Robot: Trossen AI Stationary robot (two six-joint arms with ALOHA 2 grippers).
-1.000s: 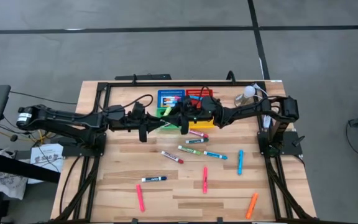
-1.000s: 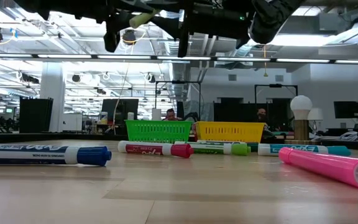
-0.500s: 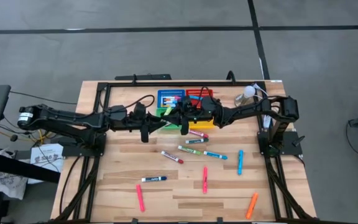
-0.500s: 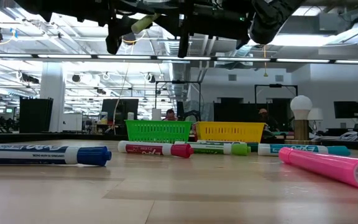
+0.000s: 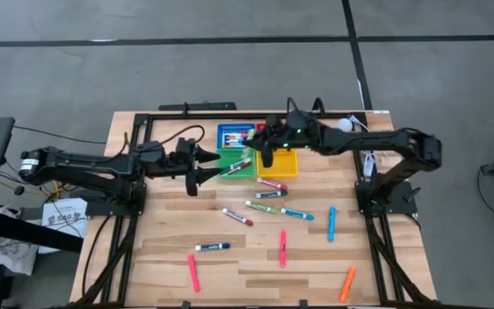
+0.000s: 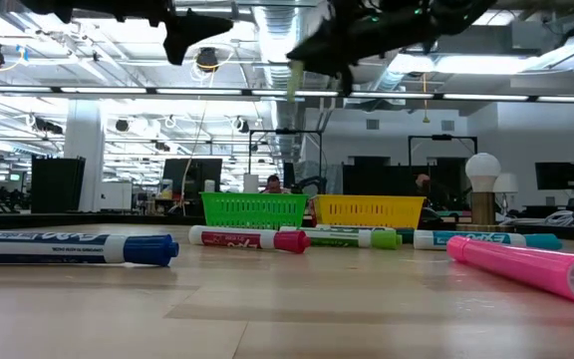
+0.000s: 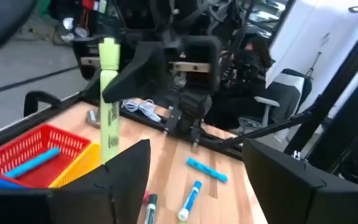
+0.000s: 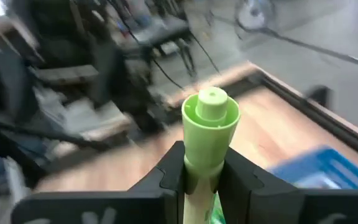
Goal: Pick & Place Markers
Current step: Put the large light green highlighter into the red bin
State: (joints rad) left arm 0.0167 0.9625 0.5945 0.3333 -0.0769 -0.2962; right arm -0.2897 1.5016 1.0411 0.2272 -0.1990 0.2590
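Left gripper [image 5: 202, 163] sits just left of the green basket [image 5: 240, 165], fingers spread wide w/ nothing between them; in the left wrist view its two dark fingers [image 7: 126, 168] frame bare table and loose markers, so it reads as emptied, prob. clear of the other arm. Next right, the baskets are grouped at the table's far edge: blue basket [image 5: 234, 136] w/ a few markers already in it, red basket [image 7: 27, 149] holding a blue marker, yellow basket [image 5: 286, 165] by the green one. That grouping doesn't look like colour sorting, each marker to its matching basket. Right gripper [image 5: 267, 153] hangs above the green/yellow baskets, fingers clamped tight on the green marker [image 8: 211, 134]. In the right wrist view the barrel is pinched between both pads and the capped end sticks out past the fingertips; the low view shows the marker [image 6: 296, 82] pointing down from the gripper, well above the table. Held upright like that, it's prob. set to go over to the red basket. Further toward the near edge, the remaining markers lie scattered on the wood, well apart from both grippers: a red-capped one [image 5: 237, 216], green-capped [image 5: 262, 207], teal [image 5: 297, 214], blue [image 5: 331, 223], pink [image 5: 282, 247], blue-capped [image 5: 212, 247], another pink [image 5: 193, 273], orange [image 5: 347, 282] near the right corner. Lots left to put away, I'd judge.
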